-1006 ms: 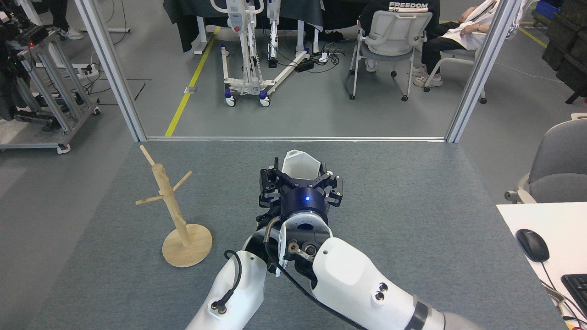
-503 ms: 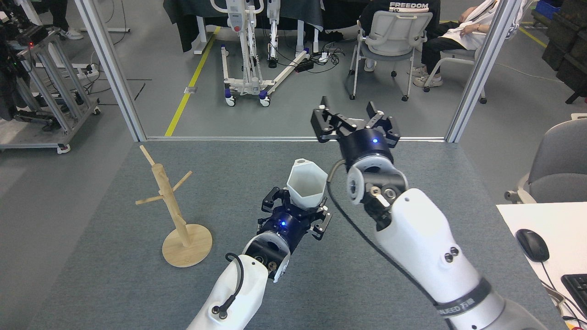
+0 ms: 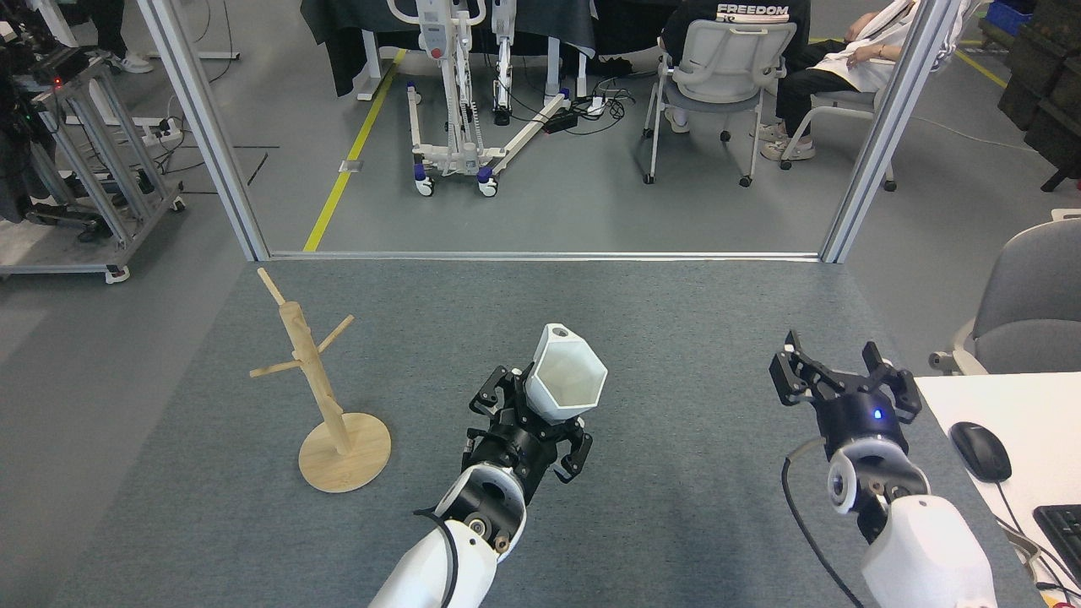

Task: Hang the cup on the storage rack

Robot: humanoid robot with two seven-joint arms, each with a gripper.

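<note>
The white faceted cup is held above the grey table, near its middle, by my left gripper, which is shut on the cup's lower body. The cup is tilted with its hexagonal rim toward me, and its handle tab pokes up at the top. The wooden storage rack stands upright on its round base to the left, well apart from the cup, with its pegs bare. My right gripper hovers over the table's right side, open and holding nothing.
A white desk with a black mouse and keyboard adjoins the table's right edge. Metal frame posts stand at the far corners. Beyond are chairs, a seated person and a wheeled lift stand.
The cup passed from my right gripper to my left. My right gripper let go, rose, then swung away to the right side. My left gripper tilted the cup rim-forward.
</note>
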